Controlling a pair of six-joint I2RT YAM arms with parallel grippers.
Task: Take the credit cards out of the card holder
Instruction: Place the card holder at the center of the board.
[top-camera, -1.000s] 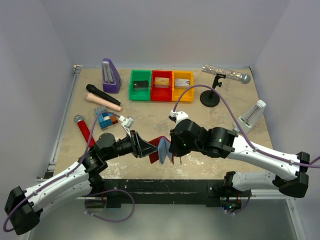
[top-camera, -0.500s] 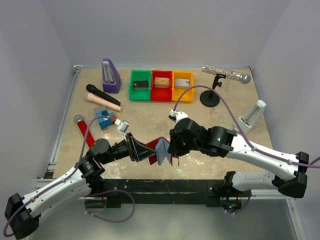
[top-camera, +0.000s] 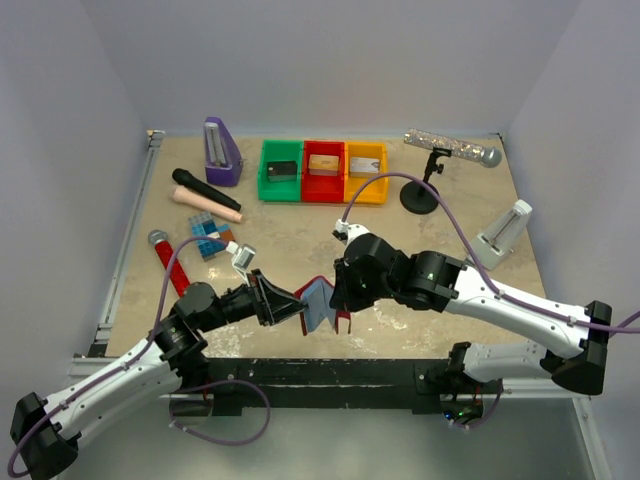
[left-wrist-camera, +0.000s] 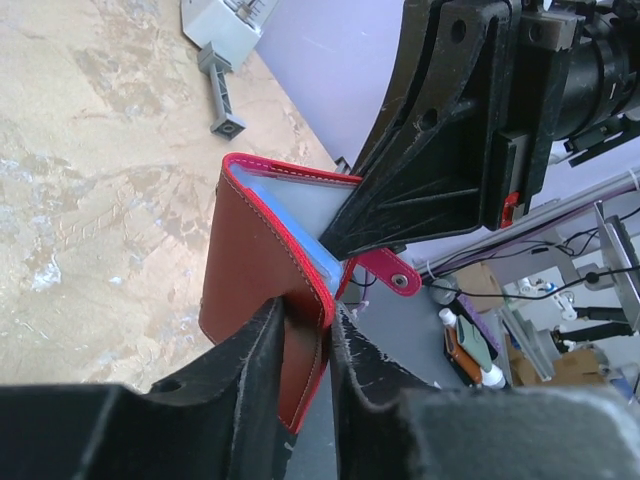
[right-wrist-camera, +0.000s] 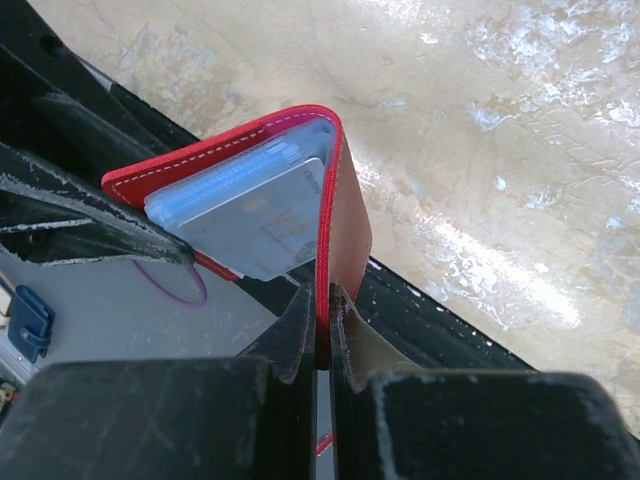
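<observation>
Tan tabletop (top-camera: 290, 232) is lying beneath the card holder (top-camera: 318, 300), raised at lower centre; left gripper (left-wrist-camera: 305, 330) and right gripper (right-wrist-camera: 320, 300) are each pinching 1 cover, spreading it so the credit cards (right-wrist-camera: 265, 225) are showing.

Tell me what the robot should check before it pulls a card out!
1. The left gripper pinches one cover of the holder: ok.
2. The right gripper pinches the other cover: ok.
3. The holder is spread open in a V: ok.
4. A card shows inside: ok, a silvery one.
5. One gripper is free to grab the card: not ok, both are busy holding.
6. How many cards are inside: cannot tell.
</observation>
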